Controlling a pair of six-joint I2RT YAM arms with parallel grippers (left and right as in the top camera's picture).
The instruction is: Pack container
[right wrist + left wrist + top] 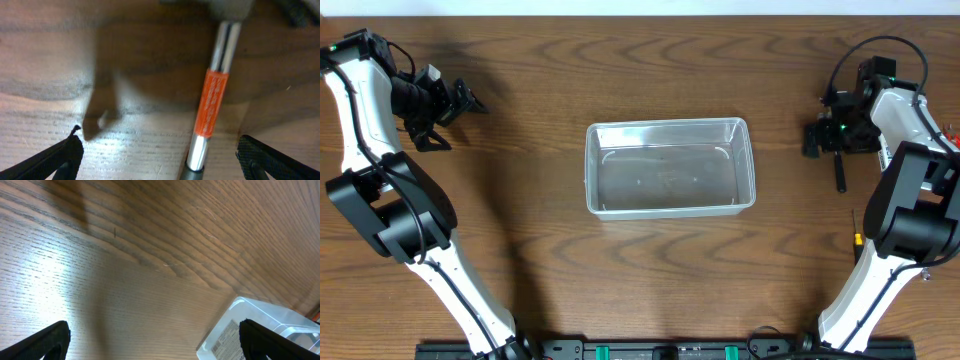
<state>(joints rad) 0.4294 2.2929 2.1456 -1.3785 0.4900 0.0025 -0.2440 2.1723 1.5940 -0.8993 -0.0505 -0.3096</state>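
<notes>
Wood-grain table (650, 270); clear rounded plastic container (670, 125); left gripper (460, 122), right gripper (157, 155), jaws spread; orange-banded metal shaft (212, 100)

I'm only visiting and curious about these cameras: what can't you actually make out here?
- Tool, right wrist view: head blurred and cut by the top edge; orange label unreadable.
- Same tool, overhead: mostly hidden under the right arm; only the dark handle shows.
- Container, left wrist view: only one corner in frame; sticker print too small to read.

Clear glossy plastic container (666, 124) on matt, grained wooden table (620, 60); polished metal tool shaft (222, 50).
</notes>
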